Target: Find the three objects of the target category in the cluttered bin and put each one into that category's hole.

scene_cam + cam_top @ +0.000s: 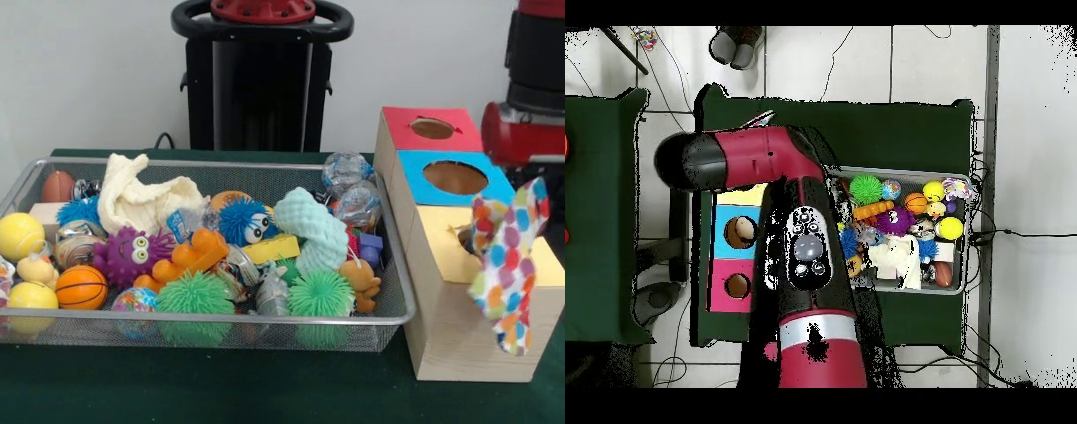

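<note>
A polka-dot cloth hangs over the right end of the wooden box, with one edge by the hole in the yellow top. My red and black arm stands just above it, and the cloth and the picture edge hide the gripper. In the wire bin lie a white cloth and a mint-green textured cloth. From overhead the arm covers much of the box; the white cloth shows in the bin.
The box also has a blue hole and a red hole. Several balls, spiky toys and wrapped items fill the bin, among them an orange basketball and a purple spiky toy. Dark green cloth covers the table.
</note>
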### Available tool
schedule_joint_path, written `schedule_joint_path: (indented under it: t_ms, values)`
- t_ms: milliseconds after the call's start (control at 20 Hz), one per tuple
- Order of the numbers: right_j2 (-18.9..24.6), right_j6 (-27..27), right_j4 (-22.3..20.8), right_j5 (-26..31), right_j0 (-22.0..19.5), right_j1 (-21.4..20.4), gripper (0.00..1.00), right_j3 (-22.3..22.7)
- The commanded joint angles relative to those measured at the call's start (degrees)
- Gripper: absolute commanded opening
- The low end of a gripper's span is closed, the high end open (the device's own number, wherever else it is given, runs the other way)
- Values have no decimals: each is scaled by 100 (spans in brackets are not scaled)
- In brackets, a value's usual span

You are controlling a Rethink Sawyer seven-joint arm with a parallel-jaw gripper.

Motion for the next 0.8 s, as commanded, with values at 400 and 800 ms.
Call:
schedule_joint_path:
  t_ms: [400, 800]
  values:
    - [572, -652, -168, 152, -1021, 408, 0, 32]
    - [34, 173, -599, -251, -525, -45, 0, 378]
